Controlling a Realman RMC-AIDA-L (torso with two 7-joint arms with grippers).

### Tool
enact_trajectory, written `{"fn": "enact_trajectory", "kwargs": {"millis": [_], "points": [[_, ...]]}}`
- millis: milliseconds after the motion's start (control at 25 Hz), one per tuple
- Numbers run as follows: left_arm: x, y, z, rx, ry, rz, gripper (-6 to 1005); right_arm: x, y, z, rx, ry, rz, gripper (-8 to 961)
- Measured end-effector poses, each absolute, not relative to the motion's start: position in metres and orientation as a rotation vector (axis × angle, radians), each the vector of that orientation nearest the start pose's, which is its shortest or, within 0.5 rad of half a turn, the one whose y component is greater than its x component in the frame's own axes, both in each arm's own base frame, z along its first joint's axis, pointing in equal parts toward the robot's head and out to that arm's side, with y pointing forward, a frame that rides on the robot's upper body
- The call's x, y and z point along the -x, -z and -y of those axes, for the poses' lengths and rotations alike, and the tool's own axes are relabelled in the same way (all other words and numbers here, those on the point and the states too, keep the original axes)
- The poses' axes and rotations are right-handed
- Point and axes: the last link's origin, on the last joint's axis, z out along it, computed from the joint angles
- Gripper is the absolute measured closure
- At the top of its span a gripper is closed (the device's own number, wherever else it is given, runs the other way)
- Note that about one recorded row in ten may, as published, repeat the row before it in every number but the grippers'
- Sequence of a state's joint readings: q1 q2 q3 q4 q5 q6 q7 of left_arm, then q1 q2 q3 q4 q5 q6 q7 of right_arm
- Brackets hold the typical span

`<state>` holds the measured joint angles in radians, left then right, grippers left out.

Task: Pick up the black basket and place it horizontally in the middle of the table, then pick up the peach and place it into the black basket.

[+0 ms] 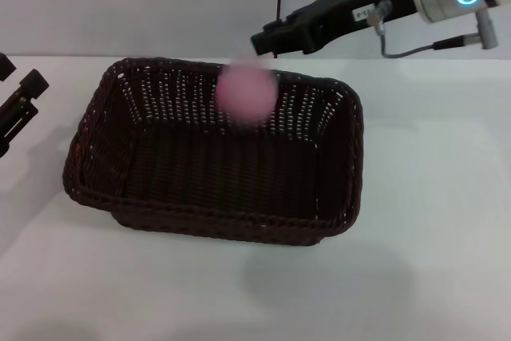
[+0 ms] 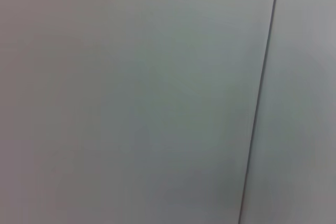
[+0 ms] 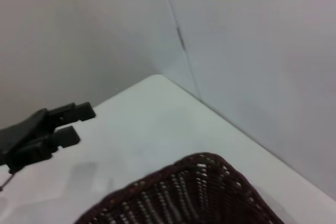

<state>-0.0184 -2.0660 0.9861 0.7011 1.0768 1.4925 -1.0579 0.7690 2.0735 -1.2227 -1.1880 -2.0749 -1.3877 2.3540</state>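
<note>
The black basket (image 1: 215, 157) lies lengthwise across the middle of the white table (image 1: 431, 221), open side up. Its rim also shows in the right wrist view (image 3: 194, 182). The peach (image 1: 246, 92) is a blurred pink ball in the air over the basket's far part, touching nothing. My right gripper (image 1: 262, 42) hangs just above and behind the peach, over the basket's far rim, slightly open and empty. My left gripper (image 1: 17, 89) hangs in the air at the table's left edge, open and empty. It also shows in the right wrist view (image 3: 73, 124).
A grey wall stands behind the table, and the left wrist view shows only this wall (image 2: 131, 98). Bare tabletop lies in front of and to the right of the basket.
</note>
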Motion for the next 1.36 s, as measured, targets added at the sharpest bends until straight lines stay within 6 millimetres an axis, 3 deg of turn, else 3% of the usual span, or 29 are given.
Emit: {"fn": "enact_trajectory", "kwargs": {"millis": [160, 280, 440, 680, 760, 880, 960, 1080, 1200, 1360], "points": [[0.332, -0.061, -0.236, 1.980, 1.054, 0.551, 408, -0.082, 0.002, -0.392, 2.844, -0.357, -0.736, 575], [0.335, -0.063, -0.230, 1.966, 1.047, 0.520, 408, -0.086, -0.003, -0.390, 2.830, -0.377, -0.734, 518], [0.346, -0.067, -0.220, 1.902, 1.043, 0.522, 408, -0.112, -0.022, -0.380, 2.729, -0.512, -0.724, 441], [0.360, -0.074, -0.198, 1.757, 1.008, 0.418, 408, -0.191, -0.054, -0.341, 2.376, -1.070, -0.610, 323], [0.372, -0.079, -0.178, 1.595, 0.972, 0.369, 408, -0.221, -0.061, -0.329, 2.162, -1.280, -0.528, 277], [0.374, -0.079, -0.171, 1.536, 0.958, 0.356, 408, -0.263, -0.059, -0.305, 1.839, -1.447, -0.437, 231], [0.378, -0.073, -0.162, 1.434, 0.931, 0.360, 408, -0.283, -0.050, -0.289, 1.675, -1.444, -0.403, 231], [0.378, -0.068, -0.162, 1.403, 0.915, 0.366, 408, -0.293, -0.036, -0.274, 1.579, -1.373, -0.363, 231], [0.377, -0.060, -0.163, 1.383, 0.874, 0.357, 408, -0.293, -0.021, -0.275, 1.600, -1.317, -0.389, 231], [0.375, -0.056, -0.163, 1.316, 0.895, 0.381, 408, -0.293, -0.019, -0.280, 1.606, -1.303, -0.406, 231]]}}
